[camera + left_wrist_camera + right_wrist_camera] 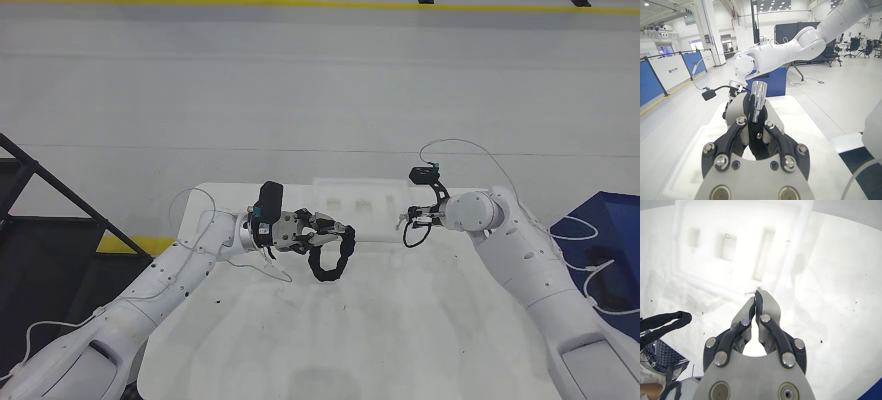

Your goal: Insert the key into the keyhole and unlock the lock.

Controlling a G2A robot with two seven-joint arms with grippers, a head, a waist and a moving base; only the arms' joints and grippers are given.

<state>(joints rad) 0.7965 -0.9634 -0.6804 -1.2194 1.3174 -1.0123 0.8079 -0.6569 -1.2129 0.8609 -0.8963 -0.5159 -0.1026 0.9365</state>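
Note:
My left gripper (322,233) (754,103) is shut on the lock, held above the white table (400,330). The lock has a chrome cylinder (758,98) sticking out past the fingertips and a black cable loop (333,262) (668,321) hanging below. A short gap to the right, my right gripper (404,218) (757,295) points mostly down, low over the table, with its pads pressed together. A thin silver key tip (750,293) pokes out sideways from between them. The left wrist view has the right arm's wrist (743,66) straight beyond the cylinder.
A white foam tray (350,195) (795,237) with several rectangular recesses lies on the table's far side, just behind both grippers. A blue surface (612,215) sits off the table's right edge and a black frame (40,185) stands at the left.

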